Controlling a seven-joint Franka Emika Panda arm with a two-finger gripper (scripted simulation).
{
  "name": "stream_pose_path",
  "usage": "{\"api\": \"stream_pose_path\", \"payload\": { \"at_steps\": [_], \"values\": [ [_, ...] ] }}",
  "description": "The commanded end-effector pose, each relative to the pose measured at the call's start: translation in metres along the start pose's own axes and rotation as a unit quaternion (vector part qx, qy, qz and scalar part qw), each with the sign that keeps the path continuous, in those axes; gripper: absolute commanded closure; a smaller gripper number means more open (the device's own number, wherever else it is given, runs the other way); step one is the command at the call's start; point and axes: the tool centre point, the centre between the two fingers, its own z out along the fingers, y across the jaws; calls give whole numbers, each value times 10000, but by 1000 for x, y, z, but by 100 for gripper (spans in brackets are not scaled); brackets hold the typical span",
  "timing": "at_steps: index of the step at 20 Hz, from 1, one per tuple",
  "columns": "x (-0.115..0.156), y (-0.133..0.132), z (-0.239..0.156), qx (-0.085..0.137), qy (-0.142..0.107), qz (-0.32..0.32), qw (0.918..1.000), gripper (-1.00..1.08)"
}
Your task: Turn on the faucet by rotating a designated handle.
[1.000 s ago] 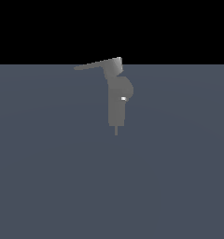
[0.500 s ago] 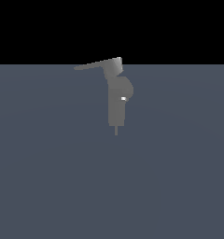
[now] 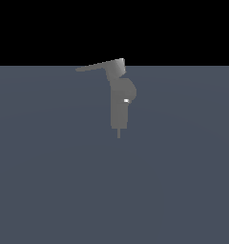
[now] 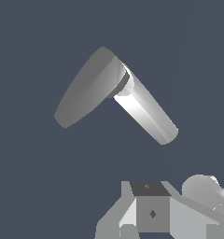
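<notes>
- In the exterior view the faucet [image 3: 119, 107] stands near the frame's centre on the flat grey floor [image 3: 49, 181], with its thin pin pointing toward 6 o'clock.
- The handle [image 3: 98, 66] sits on top of it. Its blocky hub is at the column's upper end, and the flat lever tapers away toward 9 o'clock in that view.
- No arm shows in the exterior view, so I have only the wrist camera to go by. There the lever blade [image 4: 88, 86] and the bright cylindrical body [image 4: 146, 112] meet in a bent elbow shape, well clear of my tool.
- The gripper [image 4: 151, 217] appears only as blocky grey parts at the frame edge. No fingertips are visible, so I cannot tell whether it is open or closed.
- I judge this to be the approach step, with no contact made yet.
- To do it well, I would come in beside the lever near its tapered tip, where leverage is best.
- I would then push sideways along an arc around the hub and avoid pressing down on the blade.
- The main risk is sliding off the thin tip.
</notes>
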Motion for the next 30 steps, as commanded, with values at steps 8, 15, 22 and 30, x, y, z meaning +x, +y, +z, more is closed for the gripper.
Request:
{"api": "stream_pose_path", "payload": {
  "at_steps": [8,15,22,30],
  "values": [
    [36,-46,37,-150,-87,1245,9921,108],
    [59,-78,70,-301,-61,2137,9764,108],
    [78,-108,109,-461,46,2991,9531,108],
    [93,-135,149,-600,215,3736,9254,108]
  ]
}}
